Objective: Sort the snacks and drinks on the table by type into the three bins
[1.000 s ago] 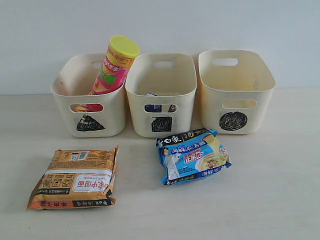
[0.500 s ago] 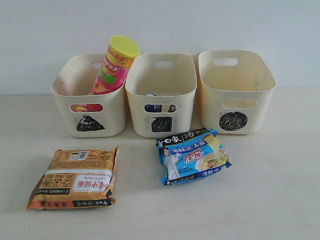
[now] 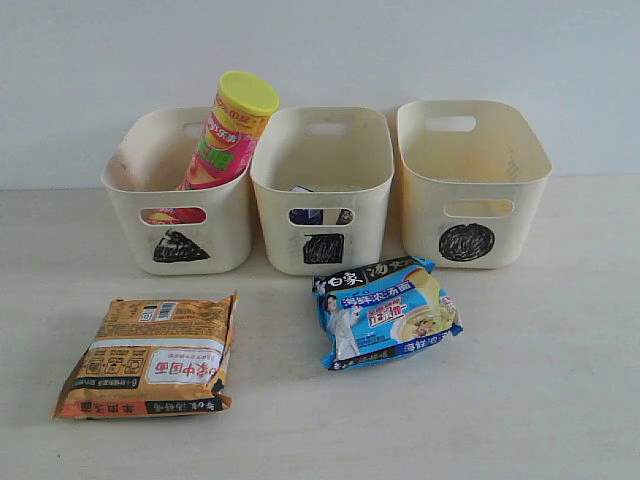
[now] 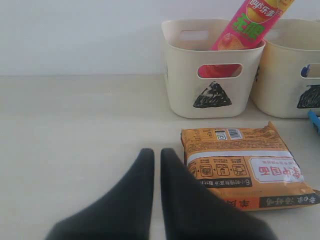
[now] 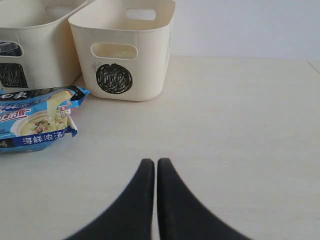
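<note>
Three cream bins stand in a row at the back: triangle bin [image 3: 180, 215], square bin [image 3: 322, 225], circle bin [image 3: 470, 210]. The pink chip can [image 3: 228, 130] with a yellow lid leans out of the triangle bin. Something purple-white [image 3: 305, 215] shows through the square bin's handle slot. The orange-brown noodle packet [image 3: 150, 355] lies front left, the blue noodle packet [image 3: 388, 312] in the middle. My left gripper [image 4: 153, 152] is shut, empty, beside the orange packet [image 4: 242, 165]. My right gripper [image 5: 152, 162] is shut, empty, above bare table right of the blue packet [image 5: 37, 120].
A pale wall rises right behind the bins. The light wooden table [image 3: 540, 380] stretches bare at the front right and far left. Neither arm shows in the exterior view.
</note>
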Controlling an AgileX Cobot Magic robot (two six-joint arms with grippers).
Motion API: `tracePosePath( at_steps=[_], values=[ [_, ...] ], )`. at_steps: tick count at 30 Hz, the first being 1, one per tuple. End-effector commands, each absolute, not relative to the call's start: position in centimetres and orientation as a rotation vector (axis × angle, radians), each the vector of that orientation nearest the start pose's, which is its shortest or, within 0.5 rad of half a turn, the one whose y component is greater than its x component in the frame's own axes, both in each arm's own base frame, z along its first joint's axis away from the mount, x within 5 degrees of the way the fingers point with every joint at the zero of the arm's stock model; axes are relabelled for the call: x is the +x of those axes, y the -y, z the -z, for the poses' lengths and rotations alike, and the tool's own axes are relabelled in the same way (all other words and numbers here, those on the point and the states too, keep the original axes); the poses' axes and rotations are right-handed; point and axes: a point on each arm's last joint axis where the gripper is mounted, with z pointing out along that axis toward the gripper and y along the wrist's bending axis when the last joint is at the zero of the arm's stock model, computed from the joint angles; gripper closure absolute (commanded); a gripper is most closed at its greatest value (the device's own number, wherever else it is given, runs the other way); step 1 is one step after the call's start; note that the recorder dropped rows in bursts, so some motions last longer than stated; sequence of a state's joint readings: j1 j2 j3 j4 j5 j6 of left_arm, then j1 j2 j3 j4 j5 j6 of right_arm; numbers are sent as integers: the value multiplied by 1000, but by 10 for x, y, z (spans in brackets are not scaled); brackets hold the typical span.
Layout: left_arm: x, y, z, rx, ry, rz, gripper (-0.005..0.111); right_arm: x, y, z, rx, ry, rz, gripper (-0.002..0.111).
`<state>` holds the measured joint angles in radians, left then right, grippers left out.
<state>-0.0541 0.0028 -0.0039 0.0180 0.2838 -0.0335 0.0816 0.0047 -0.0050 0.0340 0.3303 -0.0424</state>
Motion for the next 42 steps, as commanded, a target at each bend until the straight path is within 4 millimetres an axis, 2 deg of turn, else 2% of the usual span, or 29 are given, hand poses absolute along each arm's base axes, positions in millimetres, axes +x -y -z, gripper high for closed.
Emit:
tracePosePath(
  at_steps=[1, 13, 18, 23, 27, 29, 33, 37, 42],
  values=[
    [55, 3, -187, 24, -1769, 51, 102, 54, -5, -184, -91, -1803, -56, 109],
    [55, 3, -187, 24, -1769, 51, 102, 54, -5, -186, -90, -1785, -56, 109],
    [55, 3, -187, 24, -1769, 51, 102, 55, -5, -190, -148, -1734, 4, 109],
    [55, 3, -187, 24, -1769, 51, 102, 56, -4, -213, -91, -1481, -30, 109],
    [55, 3, -187, 24, -1769, 51, 102, 53, -2, -231, 116, -1282, -257, 109],
    [55, 3, -187, 24, -1769, 51, 102, 51, -2, -237, 123, -1211, -268, 109],
    [55, 3, -187, 24, -1769, 51, 102, 50, -2, -240, 148, -1212, -307, 109],
    [55, 3, -187, 24, -1769, 51, 102, 51, -2, -267, 147, -1197, -312, 109],
    [55, 3, -187, 24, -1769, 51, 102, 73, -5, -304, 124, -1335, -271, 109]
  ],
)
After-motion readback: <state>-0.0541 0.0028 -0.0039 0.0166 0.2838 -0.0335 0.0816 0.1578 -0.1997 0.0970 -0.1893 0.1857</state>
